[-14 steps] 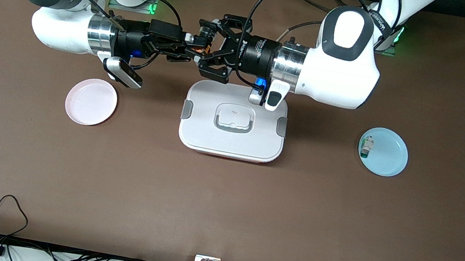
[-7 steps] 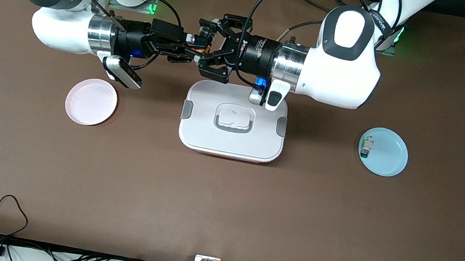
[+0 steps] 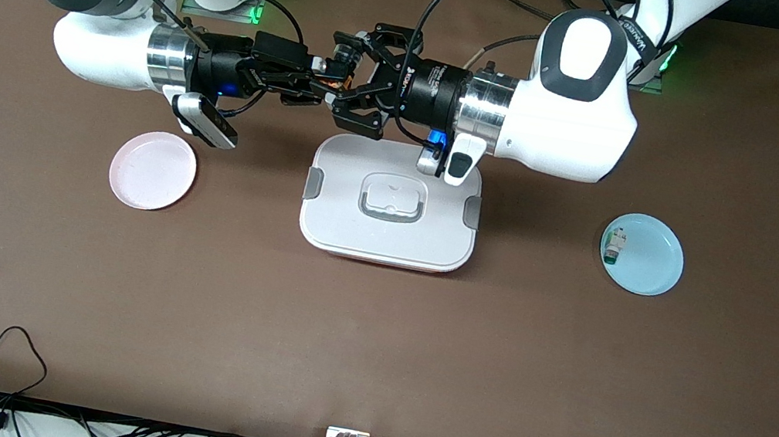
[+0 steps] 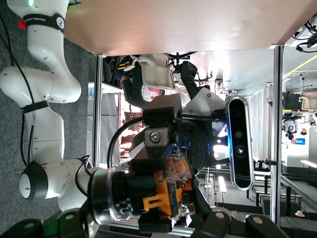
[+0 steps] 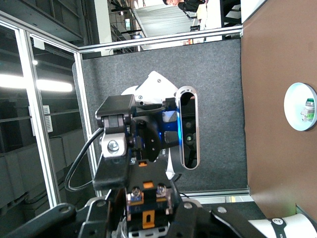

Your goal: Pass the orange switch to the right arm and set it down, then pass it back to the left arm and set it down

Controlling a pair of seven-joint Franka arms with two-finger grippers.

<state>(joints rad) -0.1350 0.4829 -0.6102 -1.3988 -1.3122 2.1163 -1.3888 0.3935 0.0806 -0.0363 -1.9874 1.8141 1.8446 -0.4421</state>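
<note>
The orange switch (image 3: 332,84), a small black part with orange pieces, hangs in the air between both grippers, over the brown table between the white box (image 3: 392,203) and the robots' bases. My left gripper (image 3: 340,83) is shut on it; in the left wrist view the orange switch (image 4: 168,193) sits between the jaws. My right gripper (image 3: 321,83) faces the left one and is still partly open around the same part. In the right wrist view the orange switch (image 5: 146,206) sits in the gap between the right gripper's (image 5: 146,210) jaws.
The box with grey clips and a lid handle lies on the table's middle. A pink plate (image 3: 153,170) lies toward the right arm's end. A blue plate (image 3: 652,264) toward the left arm's end holds a small white-and-green part (image 3: 614,246).
The right gripper's fingers have closed in on the switch. Both arms and the switch have stayed in place.
</note>
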